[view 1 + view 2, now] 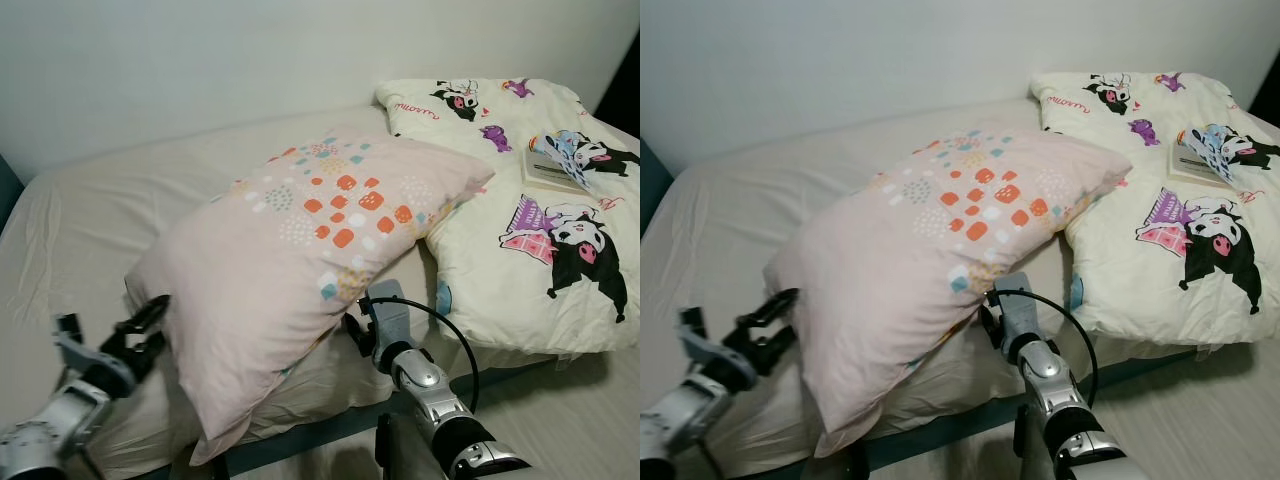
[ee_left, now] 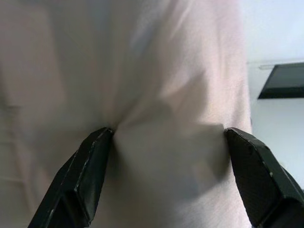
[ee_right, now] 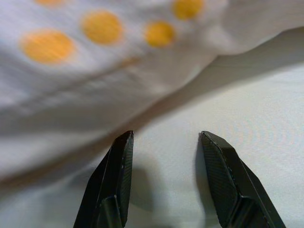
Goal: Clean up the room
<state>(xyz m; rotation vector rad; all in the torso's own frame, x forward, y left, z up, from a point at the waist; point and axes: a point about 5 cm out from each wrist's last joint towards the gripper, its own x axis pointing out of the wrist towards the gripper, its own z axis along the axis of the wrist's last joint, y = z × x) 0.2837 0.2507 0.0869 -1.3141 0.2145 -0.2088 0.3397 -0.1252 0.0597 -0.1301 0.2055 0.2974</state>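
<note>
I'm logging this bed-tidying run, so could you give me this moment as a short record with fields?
surface: bed with a beige sheet
main item: pink patterned pillow, lying diagonally
left end effector: open, fingers pressing the pillow's end
right end effector: open, over the sheet beside the pillow's edge
other items: cartoon-print comforter; open book on it

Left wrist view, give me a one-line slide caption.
Left gripper, fingers spread wide, pressing into the pink pillow.
</note>
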